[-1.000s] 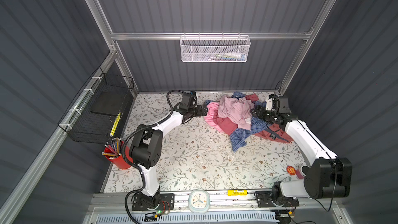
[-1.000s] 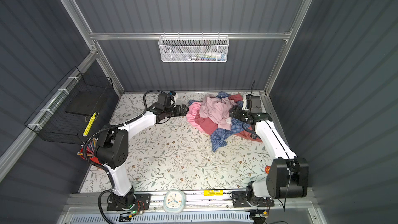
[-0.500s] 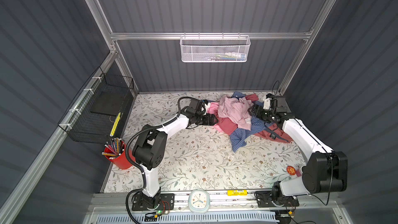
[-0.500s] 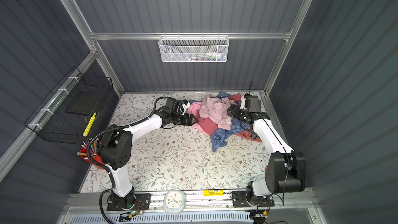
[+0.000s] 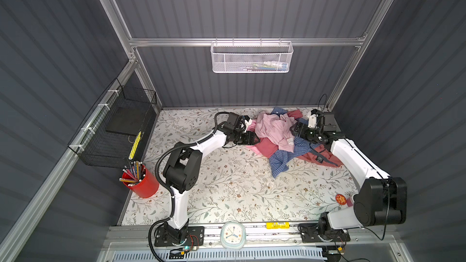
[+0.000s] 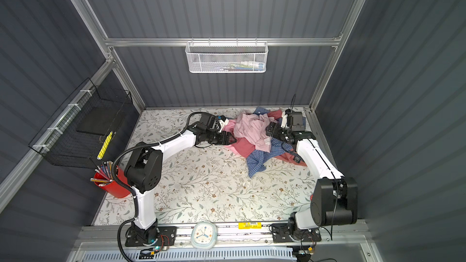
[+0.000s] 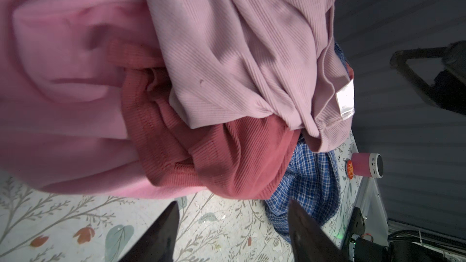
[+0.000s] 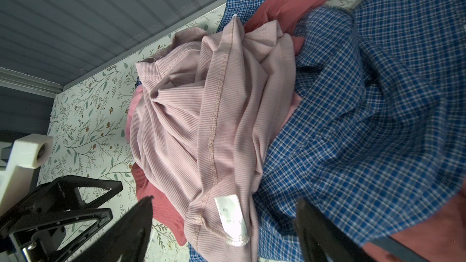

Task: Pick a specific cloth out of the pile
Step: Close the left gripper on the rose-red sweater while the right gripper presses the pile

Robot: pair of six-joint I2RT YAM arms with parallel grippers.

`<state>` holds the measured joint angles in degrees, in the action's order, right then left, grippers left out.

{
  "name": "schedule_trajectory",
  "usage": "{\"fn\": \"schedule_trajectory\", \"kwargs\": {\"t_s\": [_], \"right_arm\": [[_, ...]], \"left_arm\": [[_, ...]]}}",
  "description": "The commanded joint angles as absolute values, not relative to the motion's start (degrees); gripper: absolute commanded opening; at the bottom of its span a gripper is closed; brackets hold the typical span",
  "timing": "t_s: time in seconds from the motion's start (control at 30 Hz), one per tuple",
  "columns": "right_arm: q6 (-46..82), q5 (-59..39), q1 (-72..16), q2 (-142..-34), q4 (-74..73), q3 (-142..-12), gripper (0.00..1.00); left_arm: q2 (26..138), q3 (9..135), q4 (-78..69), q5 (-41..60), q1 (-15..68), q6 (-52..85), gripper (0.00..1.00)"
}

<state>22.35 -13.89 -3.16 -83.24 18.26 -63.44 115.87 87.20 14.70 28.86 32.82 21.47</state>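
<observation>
The pile (image 5: 274, 127) lies at the back right of the table: a pale pink ribbed garment on top, a bright pink one (image 7: 63, 76), a blue checked shirt (image 5: 280, 162) and salmon pieces (image 5: 315, 158). The cloth (image 5: 267, 146) (image 6: 243, 147) is rose-red ribbed fabric (image 7: 227, 152) (image 8: 161, 205), tucked under the pale pink one. My left gripper (image 5: 254, 138) (image 7: 232, 204) is open at the pile's left edge. It stands just short of the cloth, with only table between its fingers. My right gripper (image 5: 296, 128) (image 8: 224, 200) is open at the pile's right side, over the pale pink hem and its white label.
A red pencil cup (image 5: 141, 182) and a black wire basket (image 5: 113, 127) are on the left. A white mesh basket (image 5: 252, 56) hangs on the back wall. A clock (image 5: 233, 231) sits on the front rail. A pink cylinder (image 7: 367, 165) stands near the right arm's base.
My left arm has swung right, from off the pile to its left edge, and its jaws have narrowed. The right gripper has edged toward the pile.
</observation>
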Motion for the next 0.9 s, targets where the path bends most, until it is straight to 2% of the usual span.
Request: {"fn": "schedule_trajectory", "kwargs": {"t_s": [0.0,0.13,0.27,0.4,0.6,0.63,0.67,0.77,0.87], "right_arm": [[21.06,-13.2,-3.36,-82.61,18.39,-65.12,0.89],[21.01,-12.41,-3.3,-82.07,18.29,-64.93,0.89],[21.09,-12.72,-3.32,-82.02,18.33,-64.7,0.89],[21.1,-12.65,-3.26,-81.92,18.28,-64.51,0.89],[20.59,-12.74,-3.26,-81.92,18.45,-65.1,0.89],[20.44,-12.73,-3.32,-81.84,18.5,-65.2,0.89],[20.3,-12.64,-3.28,-81.75,18.54,-65.17,0.89],[20.13,-12.4,-3.17,-81.51,18.81,-65.12,0.89],[20.13,-12.43,-3.19,-81.03,18.64,-64.65,0.89]], "left_arm": [[117.63,89.67,18.36,30.78,33.31,21.46,0.67],[119.78,91.8,19.92,31.76,33.48,21.52,0.65],[121.8,94.13,20.53,32.63,34.01,21.56,0.54],[124.01,96.85,22.38,32.54,34.23,21.03,0.52],[127.87,102.88,24.89,32.09,34.27,20.67,0.41],[128.05,103.18,24.71,32.21,34.28,20.76,0.37],[128.01,103.27,24.31,32.08,34.28,20.89,0.3],[127.19,103.02,23.34,31.56,34.23,21.31,0.0],[125.3,102.16,21.8,30.8,34.28,21.95,0.0]]}}
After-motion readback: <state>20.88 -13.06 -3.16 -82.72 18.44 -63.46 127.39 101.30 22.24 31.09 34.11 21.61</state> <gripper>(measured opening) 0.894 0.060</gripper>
